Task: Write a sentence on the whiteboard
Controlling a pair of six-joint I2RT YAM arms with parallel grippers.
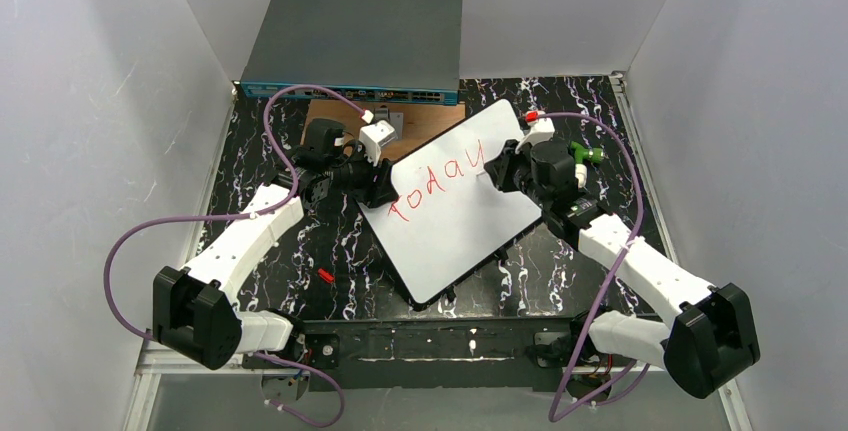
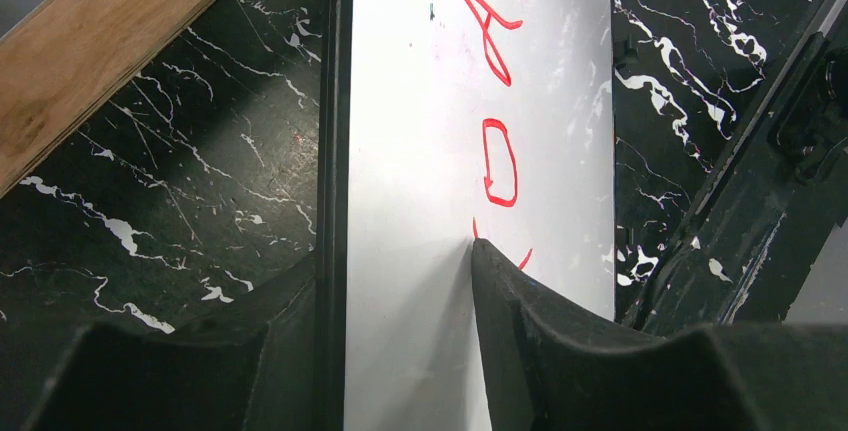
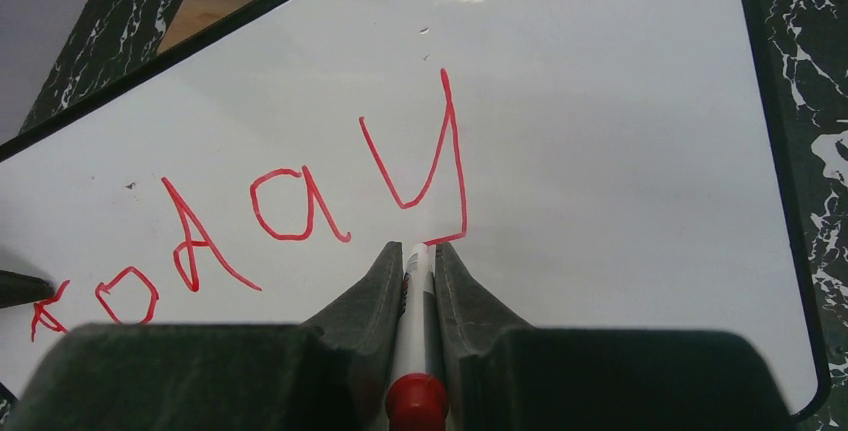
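The whiteboard (image 1: 460, 226) is held up slanted above the black marbled table, with the red letters "TODAY" (image 1: 437, 179) across its upper half. My left gripper (image 1: 383, 186) is shut on the board's left edge. In the left wrist view one finger lies on the white face (image 2: 420, 131) and the other below the black rim, the gripper (image 2: 395, 263) straddling it. My right gripper (image 3: 418, 248) is shut on a white marker with a red end (image 3: 416, 396). The marker tip rests on the whiteboard (image 3: 620, 151) at the tail of the Y (image 3: 440, 161).
A grey network switch (image 1: 355, 41) stands at the back. A brown wooden plate (image 1: 335, 111) lies in front of it, its corner under the board. A small red cap (image 1: 325, 276) lies on the table left of the board. White walls enclose the table.
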